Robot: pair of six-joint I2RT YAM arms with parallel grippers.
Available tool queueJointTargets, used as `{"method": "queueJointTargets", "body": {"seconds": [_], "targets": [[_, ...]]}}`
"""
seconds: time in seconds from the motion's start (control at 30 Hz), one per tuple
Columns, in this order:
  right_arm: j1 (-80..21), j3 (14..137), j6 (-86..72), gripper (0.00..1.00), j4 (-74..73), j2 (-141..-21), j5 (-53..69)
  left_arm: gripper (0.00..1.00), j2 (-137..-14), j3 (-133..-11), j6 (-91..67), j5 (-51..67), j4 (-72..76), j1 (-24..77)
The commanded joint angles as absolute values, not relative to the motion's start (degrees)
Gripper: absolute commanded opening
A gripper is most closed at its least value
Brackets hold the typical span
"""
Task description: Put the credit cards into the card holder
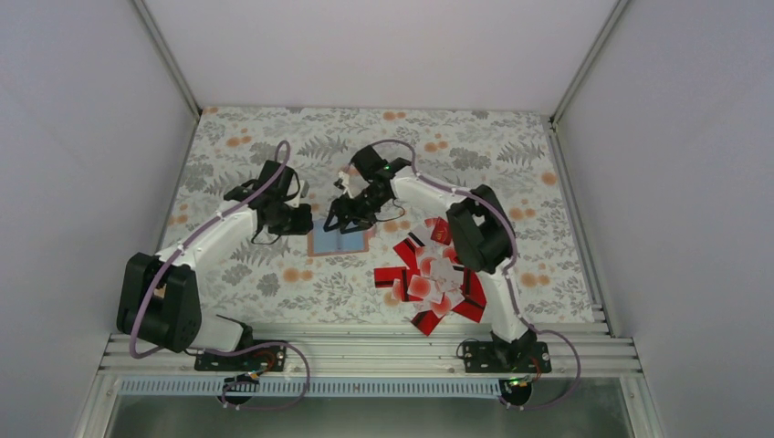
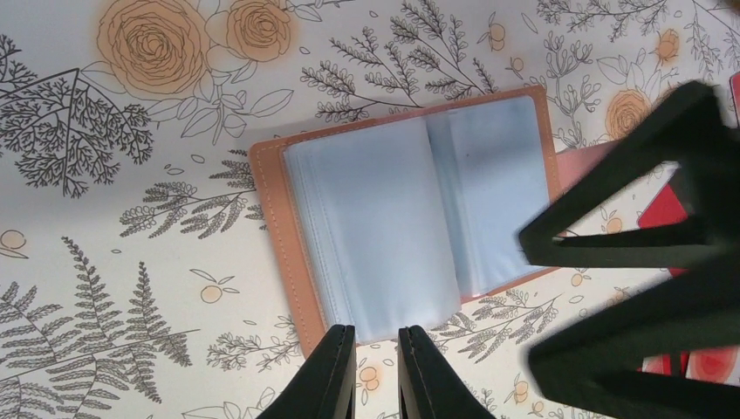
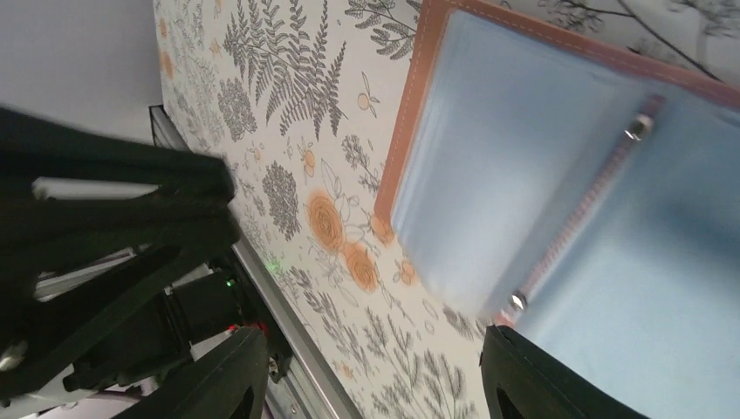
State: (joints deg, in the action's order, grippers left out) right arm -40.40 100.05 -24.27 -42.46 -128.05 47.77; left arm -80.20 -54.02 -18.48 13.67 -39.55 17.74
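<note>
The right gripper point(image 3: 371, 384) hangs over the open card holder point(image 2: 384, 218), jaws well apart and empty. The left gripper point(image 2: 377, 349), nearly closed on nothing, sits at the holder's left edge. The credit cards point(image 1: 434, 278) lie heaped well apart, to the right. A careless nudge could slide the holder or flip its sleeves point(image 2: 489, 183) shut
</note>
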Motion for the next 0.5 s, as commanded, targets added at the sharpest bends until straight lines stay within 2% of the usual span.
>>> {"method": "queueJointTargets", "body": {"seconds": [0.0,0.3,0.47], "targets": [[-38.9,95.8,-21.0,0.63,-45.3,-119.9,41.3,0.15,-79.8,-52.7,-18.6,14.8,-38.4,17.3],[-37.9,85.8,-21.8,0.63,-41.2,-114.9,38.1,0.15,-85.4,-47.2,-19.6,21.1,-29.1,17.3],[-37.6,82.4,-22.0,0.63,-40.8,-111.9,31.6,0.18,-88.9,-46.7,-21.0,24.3,-24.9,17.2]]}}
